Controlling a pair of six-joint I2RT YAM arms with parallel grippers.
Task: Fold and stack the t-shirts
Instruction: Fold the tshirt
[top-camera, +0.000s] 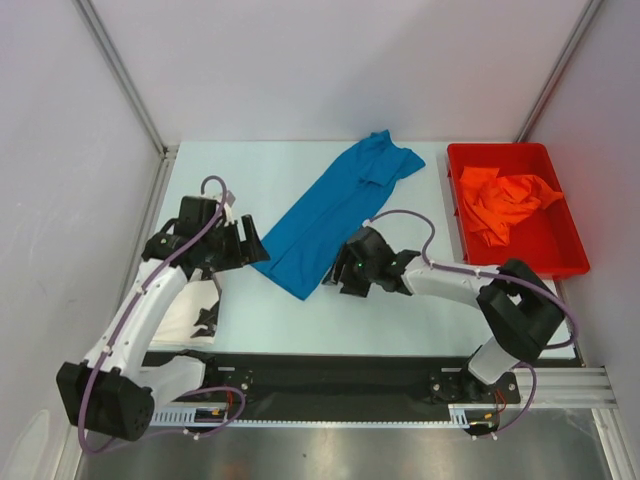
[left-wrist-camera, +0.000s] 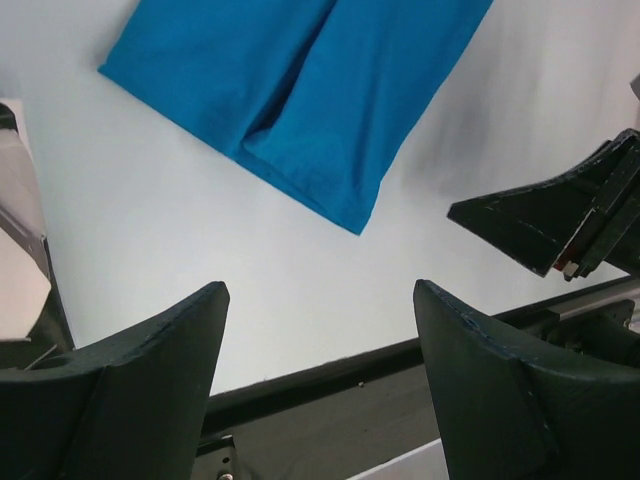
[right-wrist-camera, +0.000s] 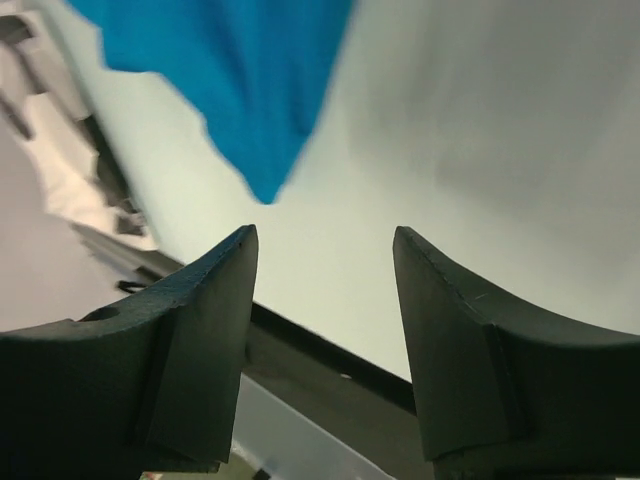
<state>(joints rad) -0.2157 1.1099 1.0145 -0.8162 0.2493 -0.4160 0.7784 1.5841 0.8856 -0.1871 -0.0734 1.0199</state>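
On the white surface (top-camera: 430, 310) the blue t-shirt (top-camera: 335, 215) lies flat, folded into a long strip. It slants from the far middle down toward the left. The orange t-shirt (top-camera: 505, 203) sits in a bunch in the red bin (top-camera: 565, 268) on the right. The white t-shirt with black blotches (top-camera: 190, 318) lies by the left arm (top-camera: 150, 300), partly hidden under it.

The left gripper (top-camera: 250, 243) hangs just beside the blue shirt's near left edge. Its fingers are apart and hold nothing. The right gripper (top-camera: 338, 278) is by the shirt's near corner, fingers apart too, and empty.

I think the blue shirt is light, soft and floppy. It will sag and may come unfolded when lifted. Best to pinch both layers at the near end, one gripper on each side.
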